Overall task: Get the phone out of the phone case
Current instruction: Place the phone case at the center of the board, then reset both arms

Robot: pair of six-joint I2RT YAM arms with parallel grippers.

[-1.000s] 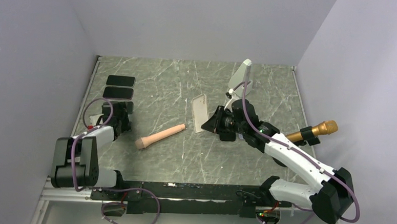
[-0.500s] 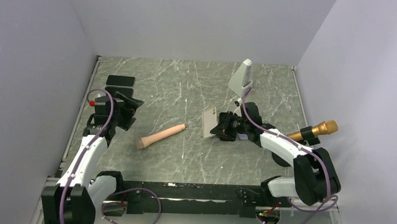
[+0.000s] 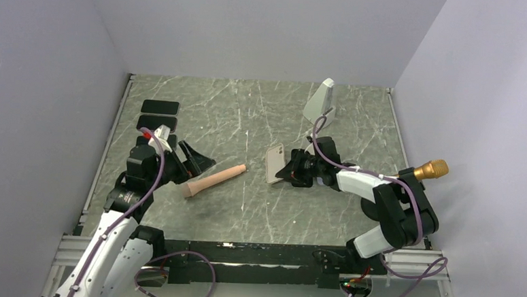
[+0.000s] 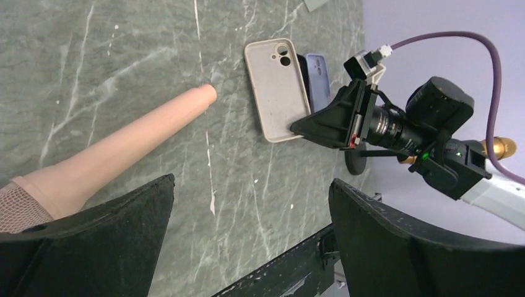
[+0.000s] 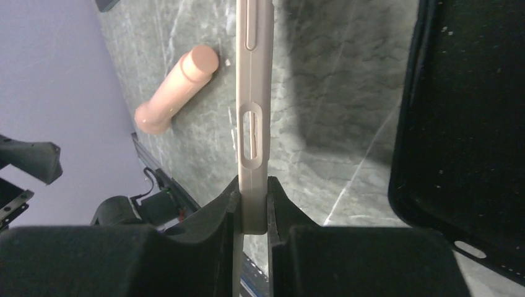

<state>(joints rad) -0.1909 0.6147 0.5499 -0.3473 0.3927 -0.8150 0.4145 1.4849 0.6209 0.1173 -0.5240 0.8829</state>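
Green veined-marble table [image 3: 244, 209] | right gripper [image 5: 252, 197] clamps matte beige phone case [image 4: 275, 90] edge | left gripper [image 4: 247, 213] spread wide

You're in a robot lab cell — plain lilac walls [image 3: 267, 33] box in a marbled worktop [image 3: 244, 209], black mounting rail [image 3: 242, 253] up front.

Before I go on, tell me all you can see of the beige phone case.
The beige phone case looks like matte, soft plastic, lightly scuffed, with rounded corners, a camera cutout at one corner and button slots along its side. It is held tilted over the marble table, open inner side toward the left arm. The right claw is shut on the end away from the cutout. No phone sits inside.
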